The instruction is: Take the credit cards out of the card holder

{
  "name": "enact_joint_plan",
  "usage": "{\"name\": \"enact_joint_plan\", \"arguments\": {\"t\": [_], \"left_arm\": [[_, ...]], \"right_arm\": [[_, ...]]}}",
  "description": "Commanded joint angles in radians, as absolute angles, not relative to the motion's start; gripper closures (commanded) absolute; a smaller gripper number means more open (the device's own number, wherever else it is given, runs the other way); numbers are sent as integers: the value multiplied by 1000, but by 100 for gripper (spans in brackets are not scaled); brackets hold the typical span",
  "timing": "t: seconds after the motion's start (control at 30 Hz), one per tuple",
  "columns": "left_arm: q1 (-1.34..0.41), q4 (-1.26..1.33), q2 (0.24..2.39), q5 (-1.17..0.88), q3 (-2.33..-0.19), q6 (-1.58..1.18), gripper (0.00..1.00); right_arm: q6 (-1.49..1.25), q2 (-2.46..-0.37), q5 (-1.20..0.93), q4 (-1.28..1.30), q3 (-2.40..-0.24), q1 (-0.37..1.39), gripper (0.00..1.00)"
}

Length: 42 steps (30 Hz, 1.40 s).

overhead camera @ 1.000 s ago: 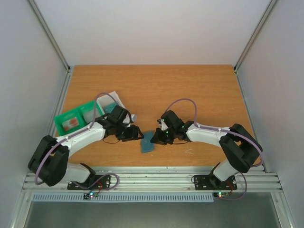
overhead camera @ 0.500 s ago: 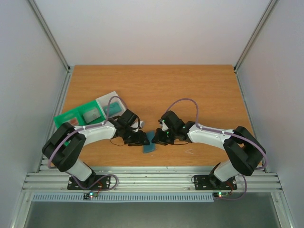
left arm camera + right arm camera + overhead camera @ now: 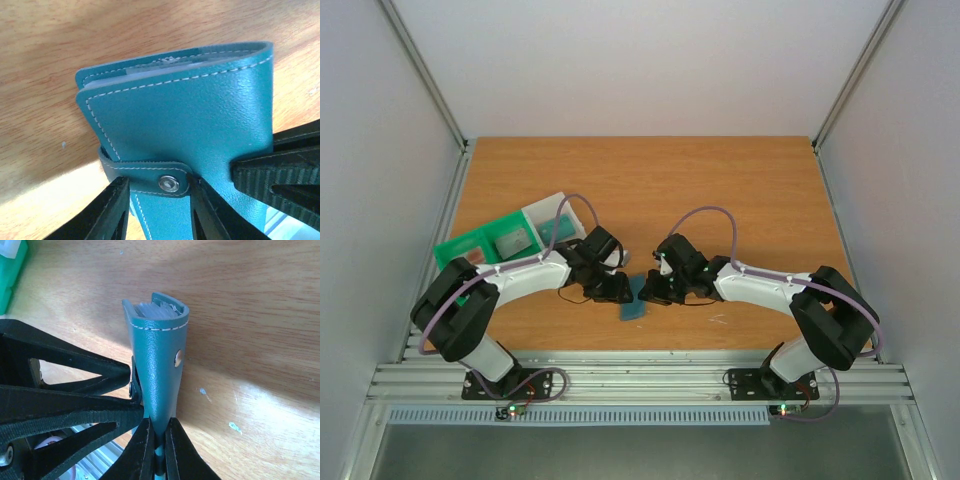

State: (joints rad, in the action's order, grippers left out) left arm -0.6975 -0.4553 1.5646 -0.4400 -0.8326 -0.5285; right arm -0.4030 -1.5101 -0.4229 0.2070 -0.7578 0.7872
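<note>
Slate-blue stitched leather, folded into a small bifold card holder (image 3: 190, 115), is held on edge over the wooden table (image 3: 720, 190), near its front and between the two arms. Pale edges of clear plastic sleeves are seen stacked in its open end, and no credit card has been drawn out. A lower edge of the holder is pinched by the right gripper (image 3: 158, 440), whose fingers are pressed together on it. The snap strap (image 3: 169, 184) lying across the cover is straddled by the left gripper (image 3: 157, 205). The strap is only flanked, not yet nipped.

Trouble is likely if the strap is pulled hard. Only a narrow margin is clamped on the right, so the holder could be twisted, dragged free and dropped. Should the strap be missed, the cover would be squeezed and the cards kept shut in.

One holder, one strap and two grippers are counted. The cards cannot be counted from the sleeve edges. Two trays lie well to the left: one green plastic tray (image 3: 460, 258) and one clear whitish tray (image 3: 552, 212).
</note>
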Motion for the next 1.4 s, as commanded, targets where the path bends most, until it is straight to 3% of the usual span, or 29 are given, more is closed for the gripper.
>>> {"name": "enact_joint_plan", "arguments": {"t": [0.0,0.3,0.5,0.83,0.93,1.13,1.37], "left_arm": [[-718,-551,1554,-301,-880,-476,67],[-722,-574,1546,-254,-881,-473,82],[-722,-576,1507,-194,-857,-486,98],[-722,-620,1442,-148,-847,-541,100],[-722,-622,1409,-176,-844,-548,100],[-722,-474,1306,-348,-790,-627,100],[-722,-392,1251,-388,-762,-698,100]], "right_arm": [[-392,-1495,-440,163,-767,802,99],[-380,-1486,-437,150,-749,802,99],[-384,-1504,-436,108,-706,802,99],[-332,-1510,-359,152,-685,786,98],[-314,-1510,-309,198,-691,783,89],[-272,-1453,-278,345,-734,783,61],[-240,-1399,-355,417,-795,784,49]]}}
